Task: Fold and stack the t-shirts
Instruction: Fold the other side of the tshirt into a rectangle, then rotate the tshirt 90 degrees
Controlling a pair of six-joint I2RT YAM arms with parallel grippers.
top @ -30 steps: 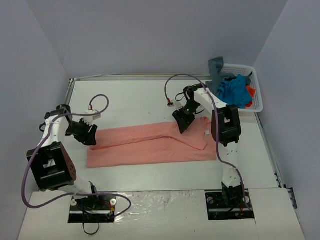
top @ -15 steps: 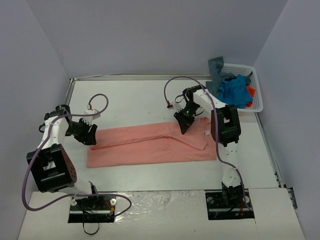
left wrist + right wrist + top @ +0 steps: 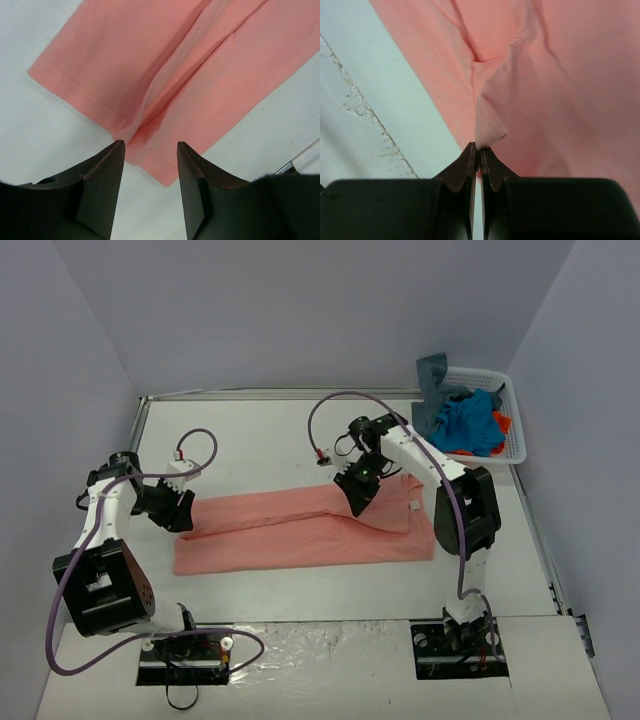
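Right wrist: right claw [image 3: 476, 150] pinches salmon-pink t-shirt [image 3: 560, 75] fold.

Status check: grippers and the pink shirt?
Right gripper shut on salmon-pink shirt, loose flap pinched. Left gripper open over its left end. Other shirts heaped in white basket, nothing in the way.

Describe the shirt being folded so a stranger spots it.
On the white table, between the two arms, lies the salmon-pink t-shirt, a long flat strip pinched by the right pincer. It alone is spread out; the other shirts sit crumpled in the corner basket.
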